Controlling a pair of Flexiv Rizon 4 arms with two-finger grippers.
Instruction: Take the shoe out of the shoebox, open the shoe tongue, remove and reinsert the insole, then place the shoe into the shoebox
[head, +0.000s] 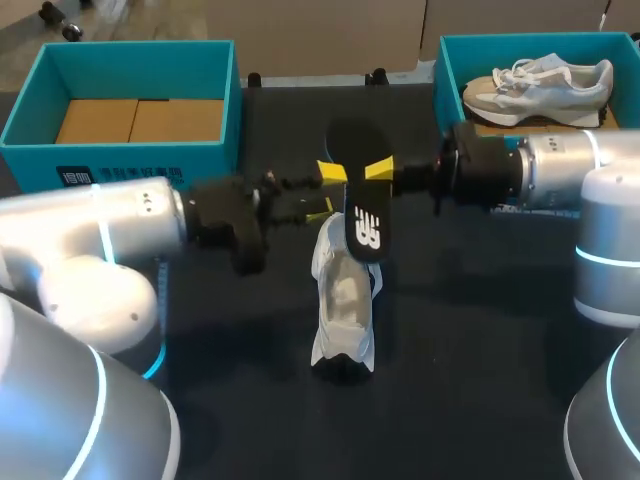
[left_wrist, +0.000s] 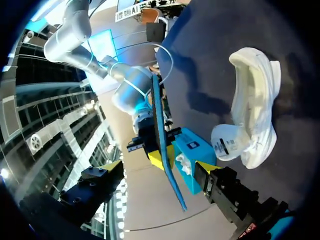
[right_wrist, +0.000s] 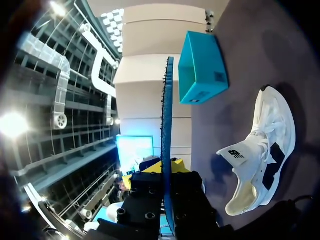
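The black insole (head: 362, 215) is held flat, pinched in the right gripper (head: 372, 172). Below the gripper lies the white shoe (head: 343, 300), tongue pulled open. An open teal shoebox (head: 30, 110) stands well past the left gripper (head: 326, 192).

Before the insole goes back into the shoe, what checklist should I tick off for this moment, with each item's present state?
1. Insole out of the white shoe: ok, it is held in the air over it.
2. Right jaws shut on the insole: ok.
3. Left jaws gripping the insole: not ok, they stand open with the insole between them.
4. Tongue folded back, shoe opening exposed: ok.
5. Insole end lined up with the opening: cannot tell.
6. Left shoebox free for the shoe: ok, only its cardboard floor shows.
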